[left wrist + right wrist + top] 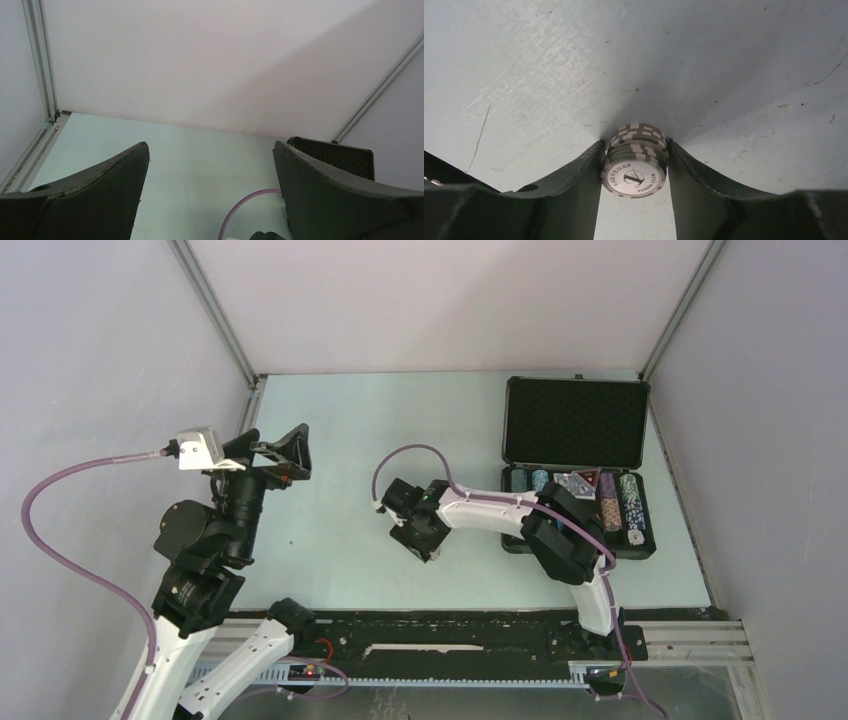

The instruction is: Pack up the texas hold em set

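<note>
The black case [575, 420] lies open at the back right, its lid up. Its tray [640, 545] holds striped chip rows [628, 500] and a card deck [575, 483]. My right gripper [424, 540] is down at mid table, left of the case. In the right wrist view it [636, 150] is part open around a short stack of grey-and-white striped poker chips [636, 160], the top face reading "Las Vegas Poker Club". My left gripper [283, 455] is raised at the left, open and empty; its view [210, 150] shows bare table and the case lid [335, 152].
White walls with metal corner posts [215, 310] close in the table on three sides. A purple cable [405, 455] arcs over the right arm. A black rail [450, 635] runs along the near edge.
</note>
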